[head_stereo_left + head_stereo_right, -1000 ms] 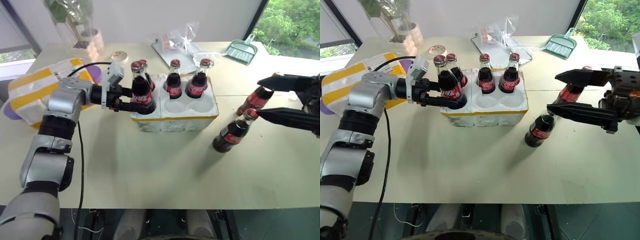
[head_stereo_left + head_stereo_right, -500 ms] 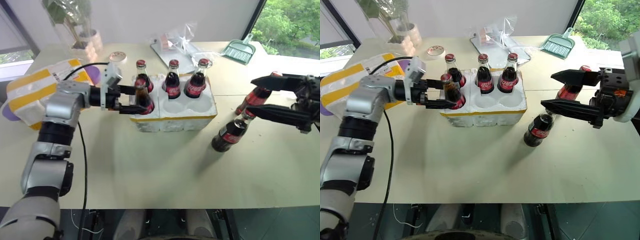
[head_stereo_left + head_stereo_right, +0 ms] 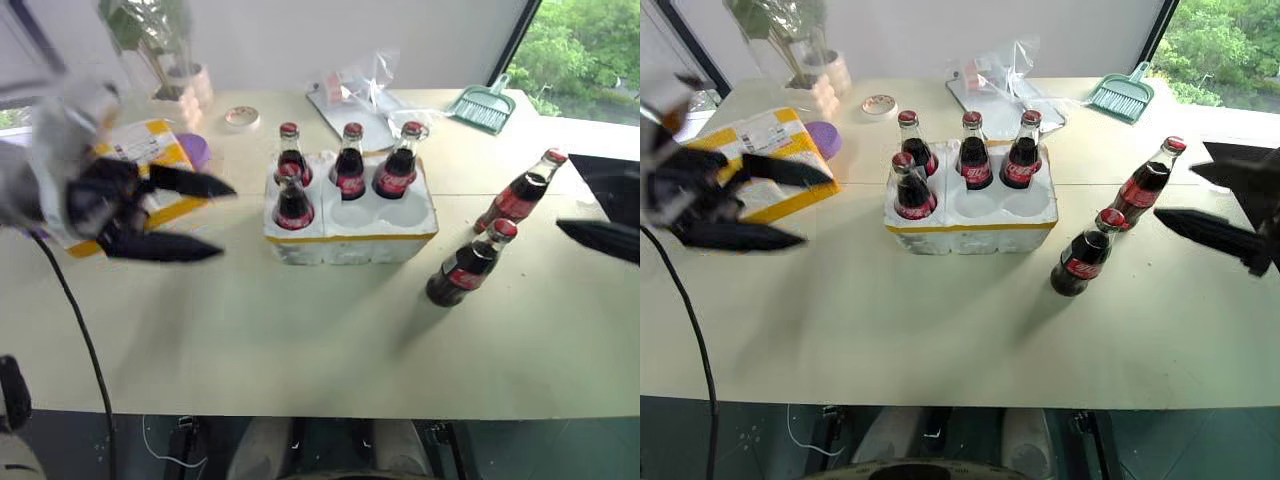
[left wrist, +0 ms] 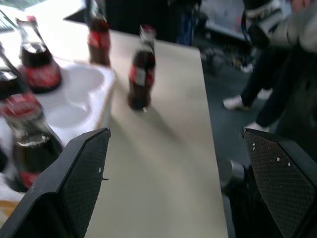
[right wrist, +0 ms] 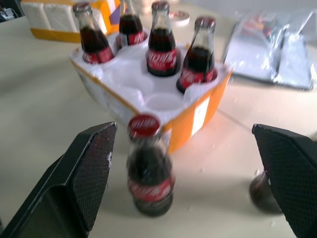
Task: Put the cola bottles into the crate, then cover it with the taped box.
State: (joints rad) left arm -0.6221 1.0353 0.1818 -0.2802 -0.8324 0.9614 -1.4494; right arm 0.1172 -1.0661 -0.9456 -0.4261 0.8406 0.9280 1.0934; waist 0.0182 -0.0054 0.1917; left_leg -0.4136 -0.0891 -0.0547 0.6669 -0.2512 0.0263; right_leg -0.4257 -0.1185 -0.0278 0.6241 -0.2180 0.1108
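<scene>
inside low white foam crate (image 3: 970,215) four dark glass cola bottles (image 3: 912,188) sitting; two waiting on table, taped box (image 3: 765,160) pending; both grippers (image 3: 740,205) (image 3: 1230,200) gaping empty.

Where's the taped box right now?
In the head views, the taped box lies on the table's far left, left of the crate, beside a purple disc and partly behind the open left gripper.

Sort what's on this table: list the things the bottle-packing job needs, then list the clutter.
Job:
cola bottles in the crate
two cola bottles on the table
crate
taped box

Clutter:
dustpan
plastic bags
tape roll
potted plant
purple disc
</scene>
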